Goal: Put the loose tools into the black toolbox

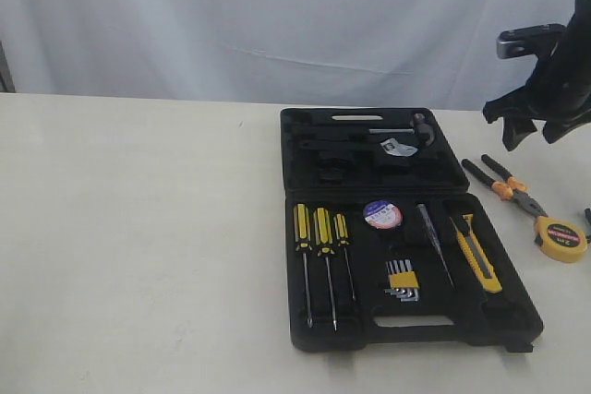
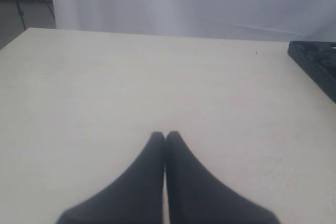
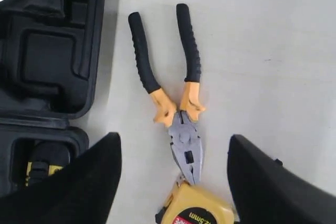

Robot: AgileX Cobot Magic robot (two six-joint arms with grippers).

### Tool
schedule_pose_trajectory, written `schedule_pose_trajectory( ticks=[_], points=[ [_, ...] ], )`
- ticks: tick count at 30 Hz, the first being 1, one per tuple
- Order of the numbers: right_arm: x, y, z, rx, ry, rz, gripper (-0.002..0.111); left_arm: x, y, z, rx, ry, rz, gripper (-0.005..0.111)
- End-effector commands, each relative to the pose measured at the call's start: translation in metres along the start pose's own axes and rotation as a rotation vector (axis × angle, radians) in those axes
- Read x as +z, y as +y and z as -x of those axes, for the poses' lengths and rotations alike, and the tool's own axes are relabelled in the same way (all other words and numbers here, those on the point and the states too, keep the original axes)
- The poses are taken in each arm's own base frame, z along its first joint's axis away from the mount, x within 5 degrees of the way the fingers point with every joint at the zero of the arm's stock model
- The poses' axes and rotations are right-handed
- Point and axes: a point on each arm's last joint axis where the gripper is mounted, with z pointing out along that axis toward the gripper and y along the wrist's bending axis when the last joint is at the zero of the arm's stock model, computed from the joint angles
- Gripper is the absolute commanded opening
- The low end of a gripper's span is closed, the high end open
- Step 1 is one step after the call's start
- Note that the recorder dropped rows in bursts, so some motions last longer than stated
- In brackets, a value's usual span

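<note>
The right gripper [image 3: 174,136] hangs with its jaws spread wide above the pliers [image 3: 181,124]. These lie on the table [image 1: 138,228] beside the black toolbox [image 1: 305,126], nose against the tape measure [image 1: 561,238]. The utility knife [image 1: 476,254] and tape roll [image 1: 382,215] sit inside the toolbox. The left gripper [image 2: 166,136] is closed and empty.

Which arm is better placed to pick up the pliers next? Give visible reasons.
Right. The right tool hangs open directly over the pliers, which lie on the table beside the toolbox. The left tool is shut, on the toolbox's other side, away from them.
</note>
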Motion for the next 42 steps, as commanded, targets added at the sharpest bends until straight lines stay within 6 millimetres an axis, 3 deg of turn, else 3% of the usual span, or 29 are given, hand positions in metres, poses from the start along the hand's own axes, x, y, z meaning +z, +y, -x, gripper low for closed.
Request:
schedule_pose_trajectory(
  ticks=[1, 8, 20, 23, 27, 34, 42],
  points=[
    [0.011, -0.002, 0.006, 0.004, -0.054, -0.015, 0.057, 0.000, 0.000, -0.001, 0.000, 0.001, -0.006, 0.000],
    [0.035, -0.002, 0.014, 0.001, -0.127, -0.027, 0.057, 0.000, -0.001, -0.001, -0.007, 0.001, -0.009, 0.000],
    [0.110, 0.003, 0.024, 0.018, -0.282, -0.044, 0.057, 0.000, -0.001, -0.001, -0.007, 0.001, -0.009, 0.000],
    [0.123, 0.012, 0.025, 0.003, -0.303, -0.039, 0.057, 0.000, -0.001, -0.001, -0.007, 0.001, -0.009, 0.000],
    [0.112, 0.026, 0.031, 0.125, -0.333, 0.060, 0.057, 0.000, -0.001, -0.001, -0.007, 0.001, -0.009, 0.000],
    [0.091, 0.023, 0.039, 0.206, -0.396, 0.100, 0.057, 0.000, -0.001, -0.001, -0.007, 0.001, -0.009, 0.000],
    [0.085, -0.004, 0.037, 0.258, -0.434, 0.068, 0.057, 0.000, -0.001, -0.001, -0.007, 0.001, -0.009, 0.000]
  ],
)
